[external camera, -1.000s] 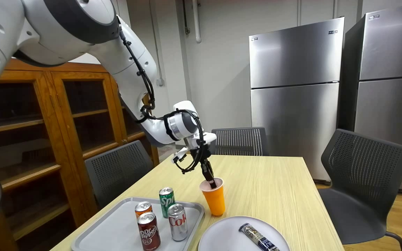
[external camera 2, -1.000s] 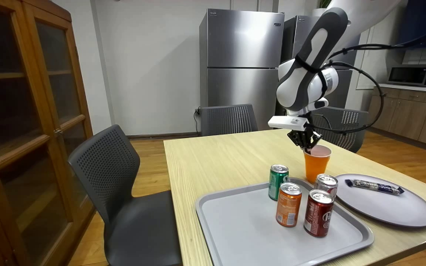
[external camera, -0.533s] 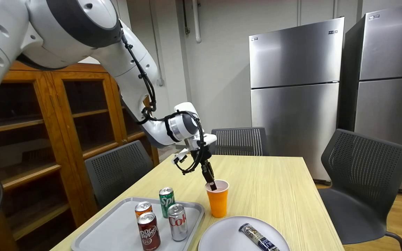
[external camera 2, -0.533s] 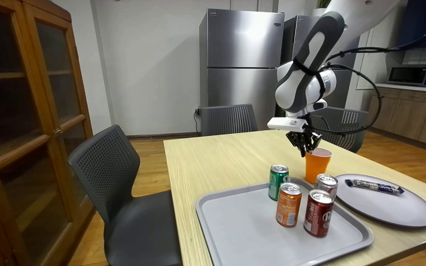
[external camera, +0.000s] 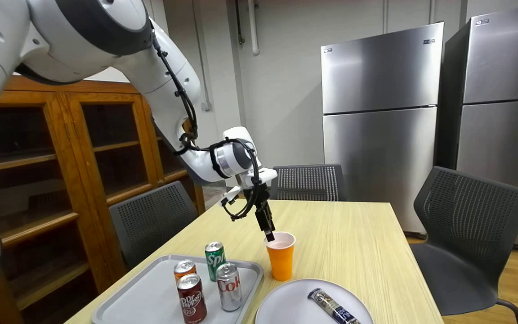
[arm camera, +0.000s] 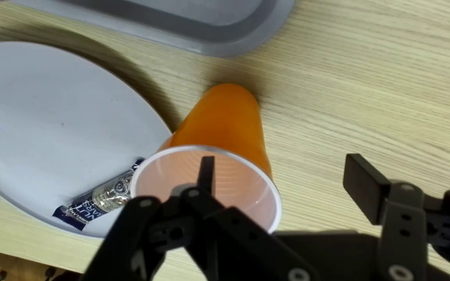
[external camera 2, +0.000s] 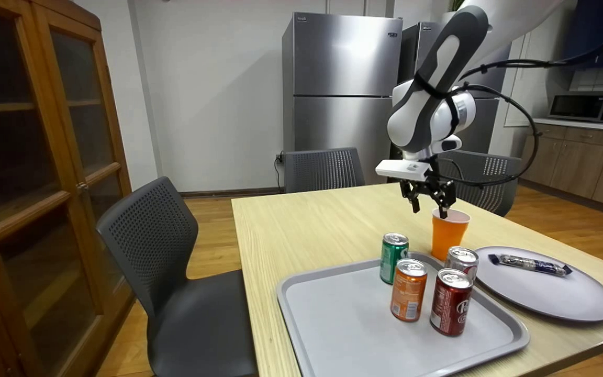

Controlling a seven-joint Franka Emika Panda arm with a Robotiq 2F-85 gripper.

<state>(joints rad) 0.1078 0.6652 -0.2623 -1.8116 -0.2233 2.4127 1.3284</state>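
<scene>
Widely parted — gripper (arm camera: pixel 281 171) astride edge of orange cup (arm camera: pixel 227 123).

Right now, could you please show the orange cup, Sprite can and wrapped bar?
Orange cup (external camera: pixel 280 262), in an exterior view: outer wall.
Sprite can (external camera: pixel 215 261), in an exterior view: printed side.
Wrapped bar (arm camera: pixel 102 198), in the wrist view: wrapper.

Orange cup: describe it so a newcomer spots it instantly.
On the table lie a tray of cans and a plate. Off one tray corner, near the plate, stands the cup. Orange like one can, it differs by its open, white-rimmed top.
</scene>
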